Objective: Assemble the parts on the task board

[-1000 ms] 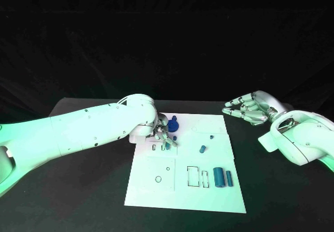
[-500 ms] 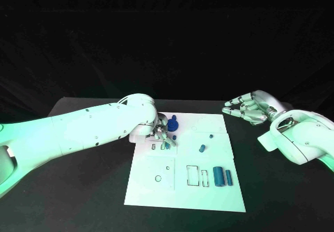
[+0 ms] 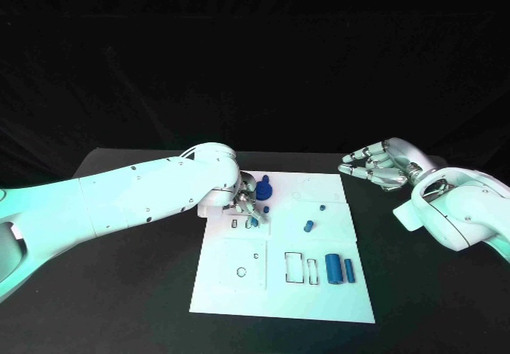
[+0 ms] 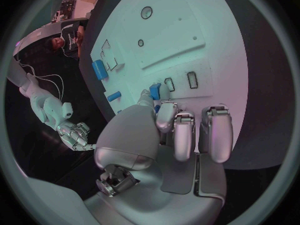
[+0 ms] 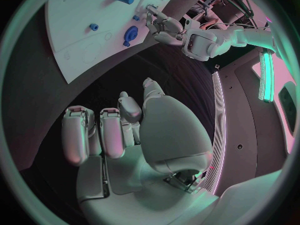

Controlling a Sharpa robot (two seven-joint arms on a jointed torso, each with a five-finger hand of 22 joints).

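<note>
Task board (image 3: 319,295): white plate at frame centre in the head view, long axis running toward the lower edge, black bench (image 3: 117,310) exposed on all sides. Blue parts: a large round piece (image 3: 264,189) near the board's upper left corner, two small pieces (image 3: 309,226) at mid-board, a cylinder (image 3: 334,269) and a slim bar (image 3: 348,271) side by side at lower right. Left hand (image 3: 247,200) sits over the board's upper left, fingers curled down, pinching a small blue part (image 4: 154,91) at the fingertips by two rectangular slots. Right hand (image 3: 377,168) hovers off the board's upper right corner, fingers curled in, holding nothing. Lower left of the board has a plate with two round holes. Dark backdrop behind.
</note>
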